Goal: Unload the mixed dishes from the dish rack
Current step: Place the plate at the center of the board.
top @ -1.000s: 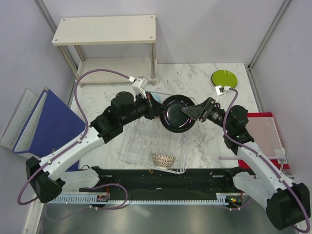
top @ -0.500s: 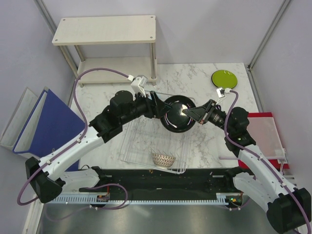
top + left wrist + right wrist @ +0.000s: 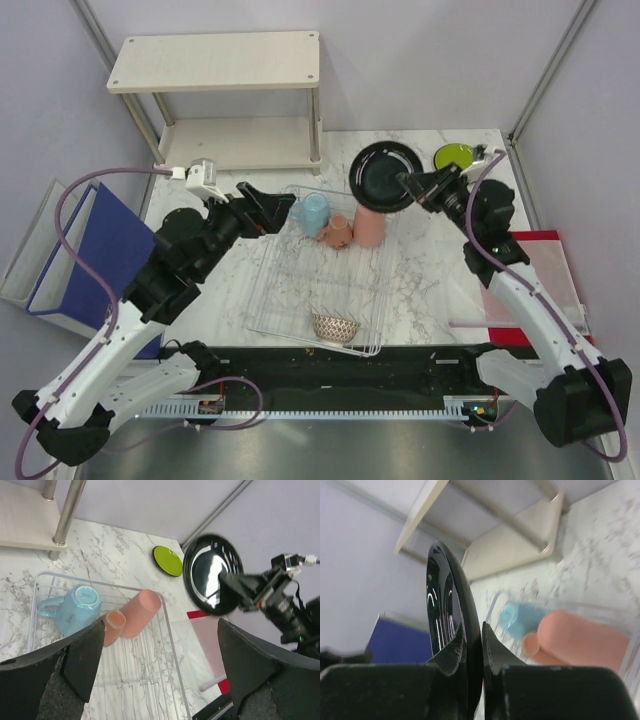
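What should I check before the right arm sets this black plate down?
1. Grip: right gripper clamped on black plate rim: ok.
2. Plate out of the dish rack: ok.
3. Plate level for setting down: not ok, tilted.
4. Other arm: left gripper open, empty: ok.
5. Rack emptied: not ok; blue cup, two salmon cups, net bowl lie inside.

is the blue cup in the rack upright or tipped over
Neither: the blue cup stands upside down in the dish rack, base showing.

Right jaws pinch black plate rim over dish rack far corner; left jaws wide, empty.
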You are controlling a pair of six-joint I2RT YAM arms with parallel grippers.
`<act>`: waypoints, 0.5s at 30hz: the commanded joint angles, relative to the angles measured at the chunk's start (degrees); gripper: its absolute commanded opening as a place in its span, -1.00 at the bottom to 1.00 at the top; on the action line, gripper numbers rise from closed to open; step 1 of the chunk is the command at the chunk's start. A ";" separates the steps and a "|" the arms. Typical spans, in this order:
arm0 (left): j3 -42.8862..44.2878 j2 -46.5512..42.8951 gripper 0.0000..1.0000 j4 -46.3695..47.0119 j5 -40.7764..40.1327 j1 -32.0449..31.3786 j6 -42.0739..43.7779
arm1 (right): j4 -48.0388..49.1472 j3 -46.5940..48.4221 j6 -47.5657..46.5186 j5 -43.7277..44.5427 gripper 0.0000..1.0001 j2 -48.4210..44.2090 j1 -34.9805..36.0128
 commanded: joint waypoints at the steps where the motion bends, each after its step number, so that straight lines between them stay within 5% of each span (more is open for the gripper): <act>1: -3.62 -4.43 0.99 -3.37 -2.66 0.16 2.80 | -2.28 9.96 6.51 9.48 -1.00 10.28 -9.09; 5: -6.35 -8.74 0.99 -6.27 -4.77 0.16 3.07 | -1.58 15.34 9.08 11.84 -1.00 19.96 -18.14; 15: -10.83 -10.77 0.98 -8.12 -5.47 0.24 4.30 | -2.72 30.89 5.56 9.75 -1.00 45.63 -28.10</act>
